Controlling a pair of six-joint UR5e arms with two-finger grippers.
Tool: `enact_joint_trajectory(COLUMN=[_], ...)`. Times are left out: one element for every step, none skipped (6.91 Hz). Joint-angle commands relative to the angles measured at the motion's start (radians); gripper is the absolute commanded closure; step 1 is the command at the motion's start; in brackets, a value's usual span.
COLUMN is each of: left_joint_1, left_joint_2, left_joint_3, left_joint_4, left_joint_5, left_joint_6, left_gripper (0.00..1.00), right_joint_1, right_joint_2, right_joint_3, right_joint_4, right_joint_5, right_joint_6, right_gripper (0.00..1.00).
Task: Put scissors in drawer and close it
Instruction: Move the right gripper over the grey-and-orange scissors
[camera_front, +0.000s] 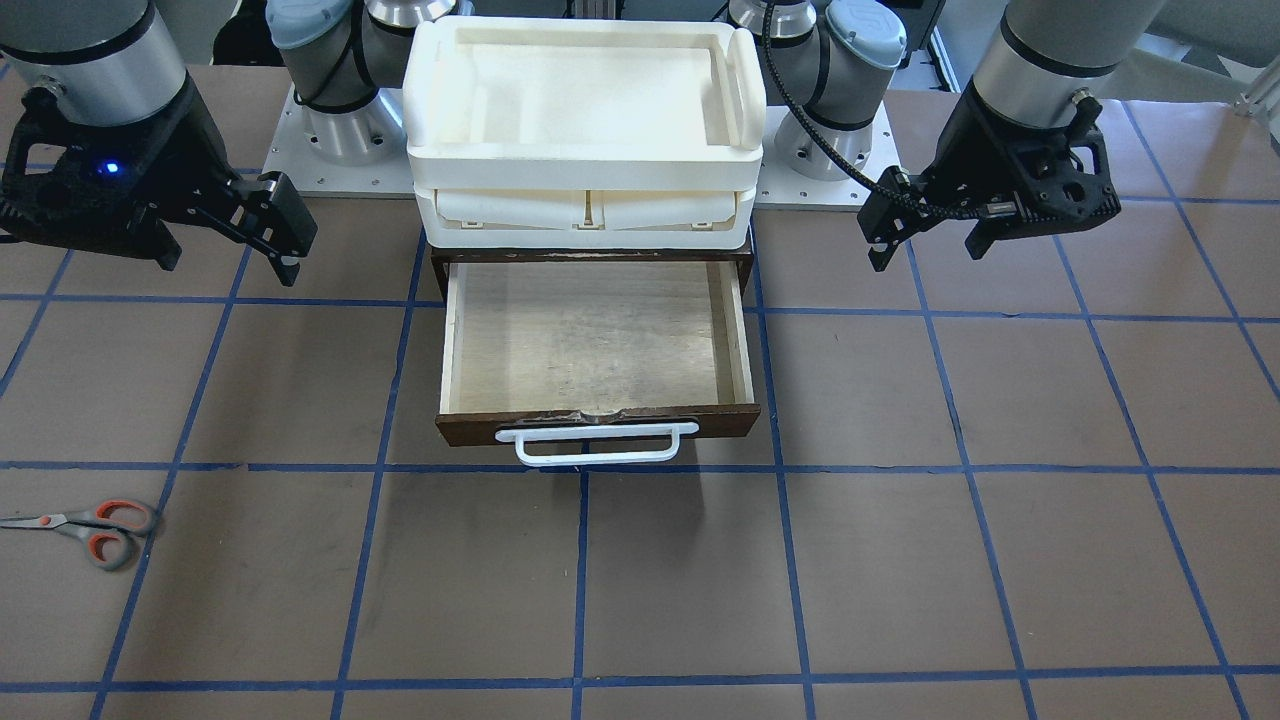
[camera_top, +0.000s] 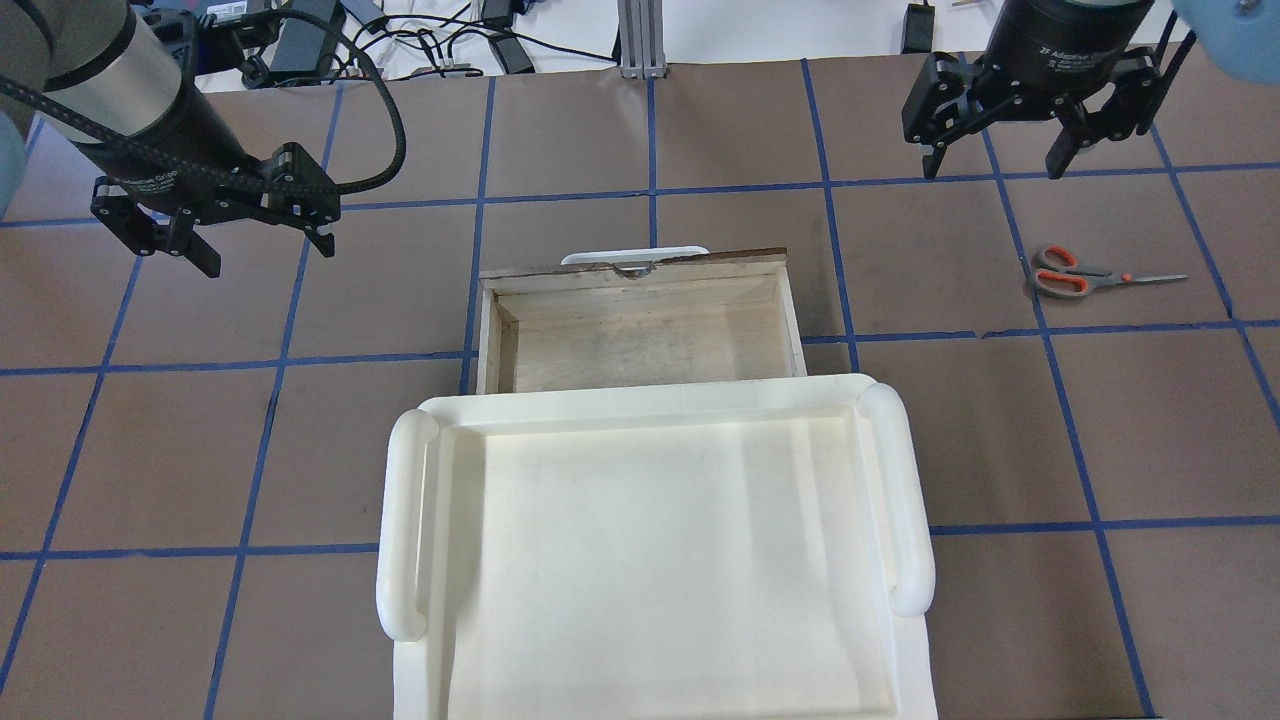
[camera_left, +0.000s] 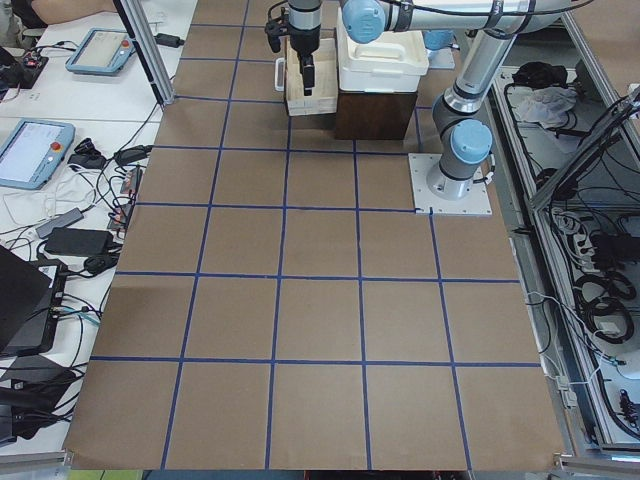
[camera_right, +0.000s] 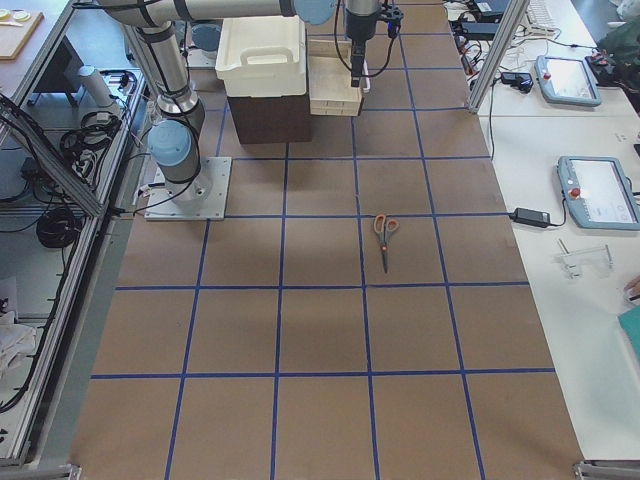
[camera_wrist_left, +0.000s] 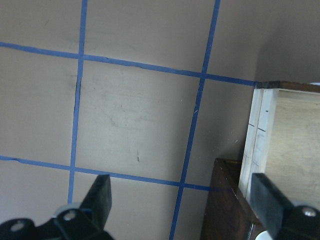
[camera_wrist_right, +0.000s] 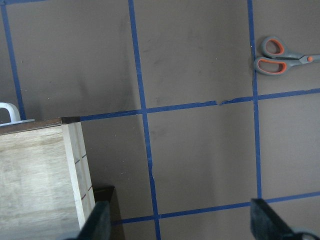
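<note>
The scissors (camera_front: 95, 530) lie flat on the brown table, grey handles lined orange, on my right side; they also show in the overhead view (camera_top: 1085, 272), the right wrist view (camera_wrist_right: 277, 56) and the exterior right view (camera_right: 385, 232). The wooden drawer (camera_front: 595, 340) is pulled out and empty, its white bar handle (camera_front: 598, 447) facing away from me; it also shows overhead (camera_top: 640, 340). My right gripper (camera_top: 992, 168) hovers open and empty, a little beyond the scissors. My left gripper (camera_top: 262, 250) hovers open and empty, left of the drawer.
A cream plastic tray unit (camera_top: 650, 540) sits on top of the dark cabinet that holds the drawer, between the two arm bases (camera_front: 335, 130). Blue tape lines grid the table. Cables and devices lie past the table's far edge (camera_top: 420, 40).
</note>
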Motion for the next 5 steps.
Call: enact_joint_trajectory(left_joint_1=[0.000, 0.000, -0.002, -0.002, -0.002], left_joint_2=[0.001, -0.001, -0.001, 0.001, -0.004], left_joint_3=[0.000, 0.000, 0.000, 0.000, -0.002], left_joint_4=[0.000, 0.000, -0.001, -0.001, -0.001], left_joint_5=[0.000, -0.001, -0.001, 0.000, 0.000], left_joint_6=[0.001, 0.001, 0.001, 0.004, 0.005], left_gripper=[0.00, 0.00, 0.00, 0.00, 0.00], right_joint_1=[-0.129, -0.218, -0.295, -0.340, -0.375], right_joint_2=[0.041, 0.058, 0.060, 0.071, 0.124], right_joint_3=[0.105, 0.136, 0.139, 0.154, 0.180], right_joint_4=[-0.179, -0.164, -0.157, -0.182, -0.204], right_joint_5=[0.011, 0.015, 0.014, 0.012, 0.011], right_joint_6=[0.023, 0.081, 0.240, 0.331, 0.502], right_gripper=[0.00, 0.01, 0.04, 0.04, 0.03])
